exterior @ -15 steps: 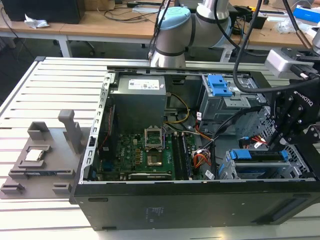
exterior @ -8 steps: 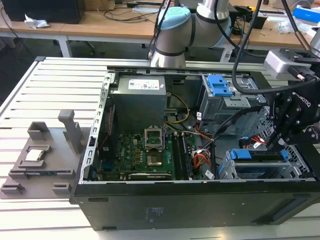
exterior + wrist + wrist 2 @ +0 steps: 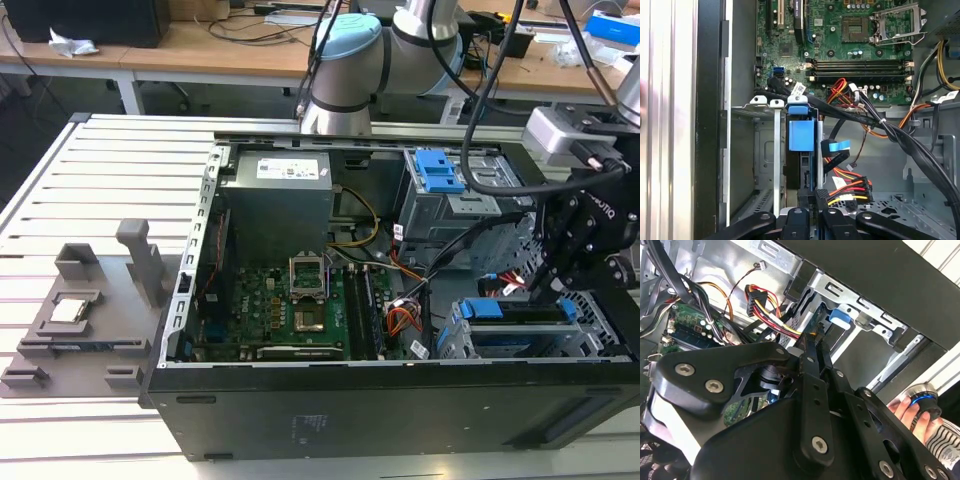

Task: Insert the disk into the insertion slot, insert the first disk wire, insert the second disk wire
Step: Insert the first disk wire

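Observation:
The disk (image 3: 483, 308) sits in the insertion slot (image 3: 600, 340) at the case's front right corner, with its blue carrier tab facing up. In the first wrist view the disk's blue tab (image 3: 801, 135) stands between the slot's silver rails (image 3: 776, 150). My gripper (image 3: 545, 290) hangs just above the disk's cable end. Its fingers (image 3: 807, 357) stand close together, and a black connector (image 3: 821, 195) of a red, yellow and black disk wire (image 3: 852, 184) sits between them, right by the disk. In the second wrist view that wire (image 3: 772, 315) runs up to my gripper (image 3: 805, 342).
The open case (image 3: 300, 420) holds a motherboard (image 3: 300, 310), a power supply (image 3: 278, 195) and a taller bay unit with a blue latch (image 3: 438, 170). Black cable bundles (image 3: 900, 135) cross beside the slot. A hand (image 3: 910, 412) with a striped sleeve holds a round knob outside the case.

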